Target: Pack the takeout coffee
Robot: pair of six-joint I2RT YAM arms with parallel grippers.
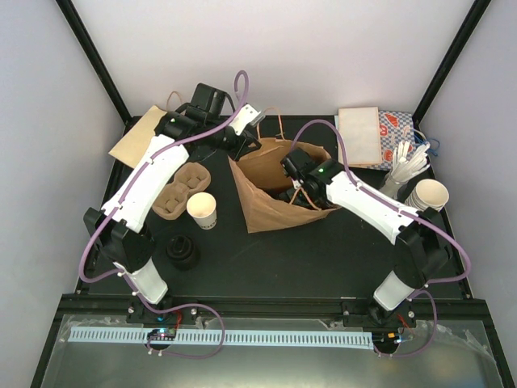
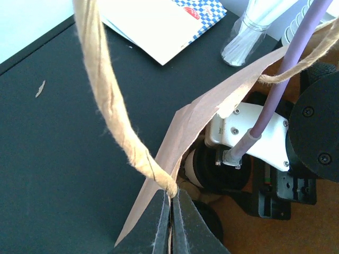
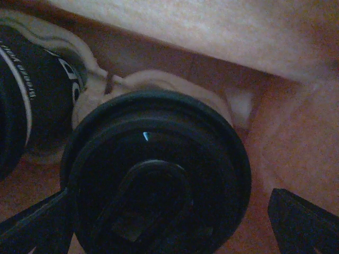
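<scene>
A small open white paper cup (image 1: pixel 202 210) stands on the table beside the brown cup carrier (image 1: pixel 179 191). The brown paper bag (image 1: pixel 262 206) stands open mid-table. My left gripper (image 1: pixel 241 150) is shut on the bag's rim at the base of a twine handle (image 2: pixel 170 203). My right gripper (image 1: pixel 295 186) reaches down inside the bag. In the right wrist view it (image 3: pixel 168 197) is open, with fingers (image 3: pixel 302 217) on either side of a black-lidded cup (image 3: pixel 159 174). A second lidded cup (image 3: pixel 32 84) sits beside it.
A loose black lid (image 1: pixel 182 252) lies near the left arm's base. A stack of nested cups (image 1: pixel 426 196), a holder of white cutlery (image 1: pixel 404 170), napkins (image 1: pixel 359 133) and a checkered packet (image 1: pixel 397 129) sit back right. A flat brown bag (image 1: pixel 139 133) lies back left.
</scene>
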